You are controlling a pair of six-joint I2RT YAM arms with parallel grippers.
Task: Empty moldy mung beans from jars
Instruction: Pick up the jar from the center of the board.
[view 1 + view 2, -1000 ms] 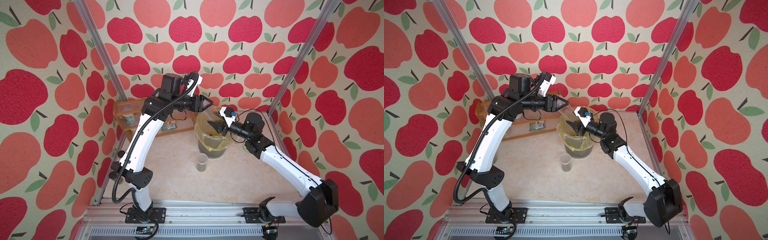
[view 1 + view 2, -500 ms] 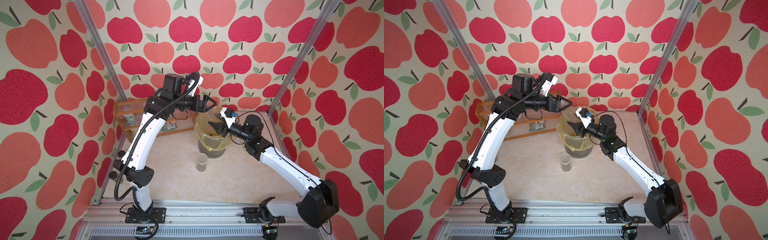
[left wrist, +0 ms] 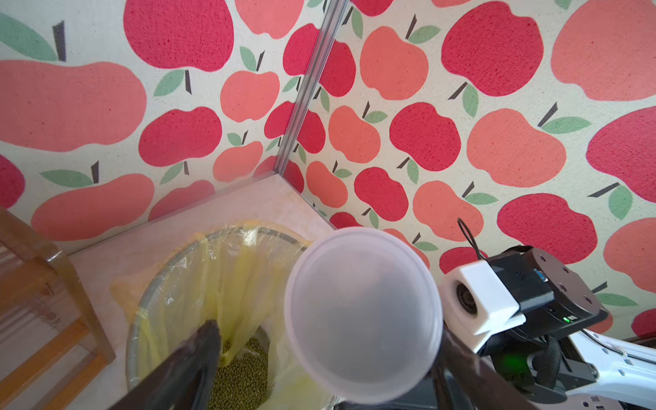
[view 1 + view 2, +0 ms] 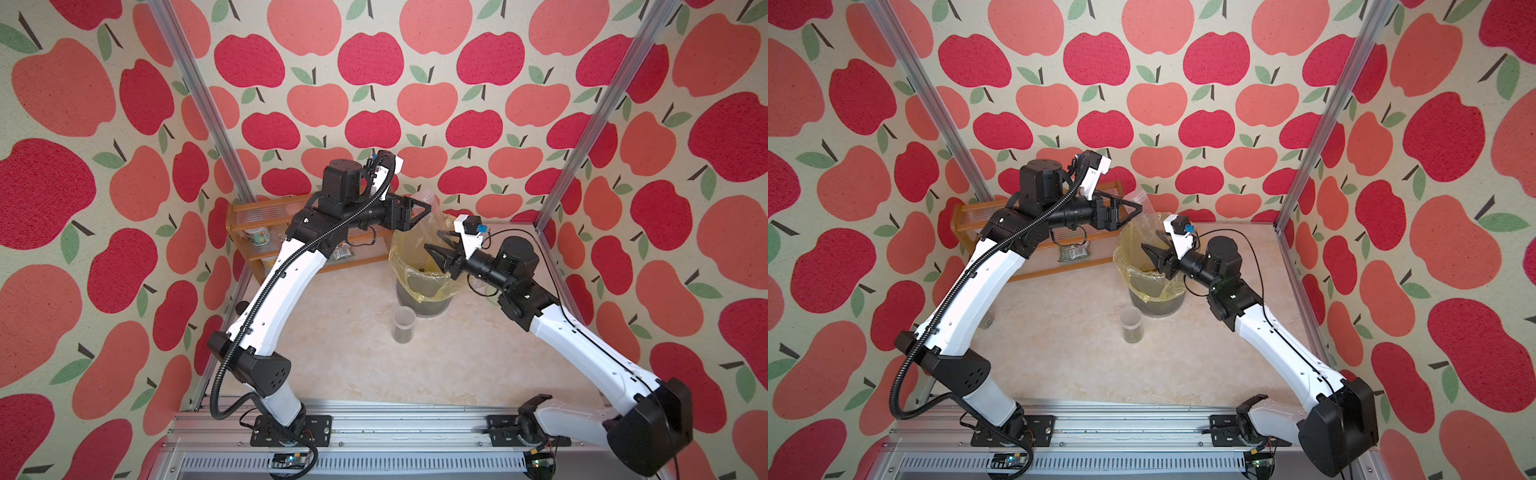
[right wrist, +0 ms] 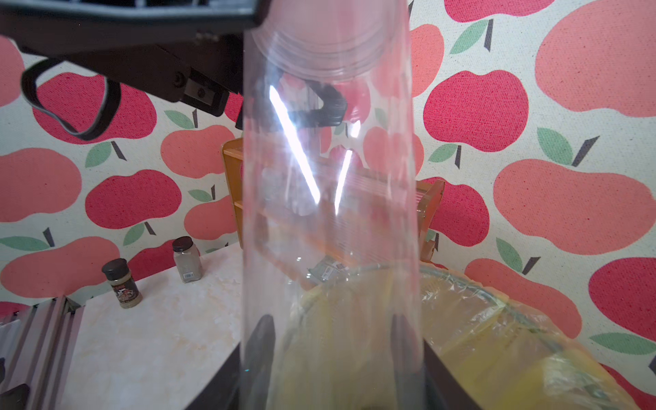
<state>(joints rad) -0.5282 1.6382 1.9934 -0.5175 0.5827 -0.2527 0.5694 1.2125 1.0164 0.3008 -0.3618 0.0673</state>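
Clear jar (image 5: 330,213), seemingly empty, hangs above the bin (image 4: 419,305), clamped by the right end effector (image 4: 434,241). Left end effector (image 4: 427,207), gripping a second ago, now open: jar released. Beans (image 3: 241,376) lie in the bin; second jar (image 4: 404,324) beside it awaits.

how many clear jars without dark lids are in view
2: tall jar in the right gripper over the bin; short jar standing on the table near the bin. More may be hidden.

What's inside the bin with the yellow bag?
Little green mung beans lie heaped at the bottom of the bin. The jar held in front hides the rest of the bottom, so I can't see what's there.
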